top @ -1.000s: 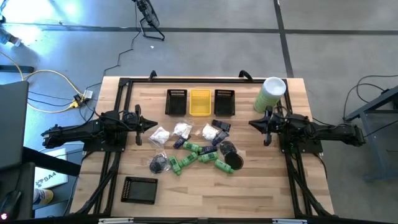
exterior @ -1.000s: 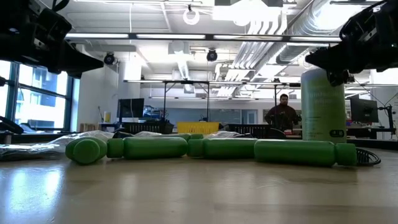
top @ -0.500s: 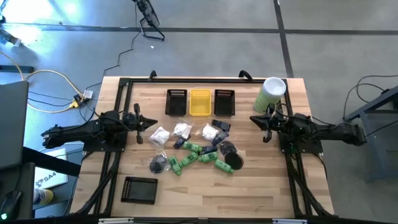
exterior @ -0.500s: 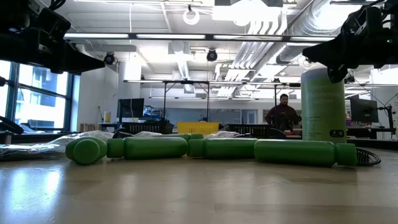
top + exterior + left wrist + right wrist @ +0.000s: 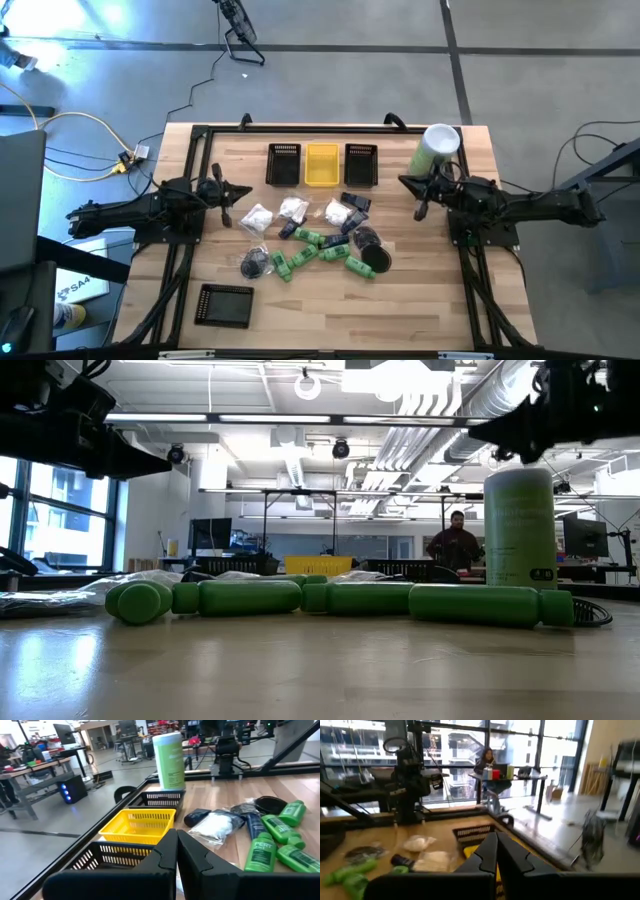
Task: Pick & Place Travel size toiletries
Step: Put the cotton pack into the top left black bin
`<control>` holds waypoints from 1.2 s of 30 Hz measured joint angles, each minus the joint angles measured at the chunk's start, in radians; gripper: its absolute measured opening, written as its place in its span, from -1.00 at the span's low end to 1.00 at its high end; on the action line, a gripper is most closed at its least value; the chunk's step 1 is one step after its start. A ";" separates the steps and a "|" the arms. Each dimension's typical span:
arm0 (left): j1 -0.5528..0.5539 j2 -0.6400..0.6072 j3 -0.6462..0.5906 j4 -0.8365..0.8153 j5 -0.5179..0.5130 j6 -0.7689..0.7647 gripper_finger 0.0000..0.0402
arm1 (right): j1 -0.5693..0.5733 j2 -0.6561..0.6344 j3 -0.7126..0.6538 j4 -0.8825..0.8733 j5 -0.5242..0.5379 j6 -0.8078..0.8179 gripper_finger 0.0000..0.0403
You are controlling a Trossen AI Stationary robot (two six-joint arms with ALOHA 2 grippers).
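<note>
wooden table (image 5: 440,300) bare along edges, toiletries (image 5: 315,245) clustered centre, left hand (image 5: 243,190) and right hand (image 5: 403,181) closed, empty

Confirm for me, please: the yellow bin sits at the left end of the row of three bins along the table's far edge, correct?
Not quite. In the high view the yellow bin sits in the middle of the row, between the two black bins. The rest is right: three bins along the table's far edge.

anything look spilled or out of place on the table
Nothing looks damaged or spilled. The green bottles, white packets and dark tubes lie in a loose jumble mid-table, and one black bin sits apart near the front edge.
</note>
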 joint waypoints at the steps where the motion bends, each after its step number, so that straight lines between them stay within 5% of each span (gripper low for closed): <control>1: 0.000 0.000 0.000 0.000 0.000 -0.002 -0.99 | 0.000 0.024 0.017 0.010 0.000 -0.027 -0.99; 15: 0.000 0.000 0.000 0.023 -0.002 -0.241 -0.99 | -0.108 0.234 0.057 0.298 0.022 -0.125 -0.99; 26: 0.000 0.000 0.000 0.028 0.001 -0.312 -0.99 | -0.239 0.296 0.058 0.412 -0.235 -0.249 -0.99; 36: 0.000 0.000 0.000 0.019 -0.004 -0.392 -0.99 | -0.308 0.308 0.058 0.437 -0.236 -0.316 -0.99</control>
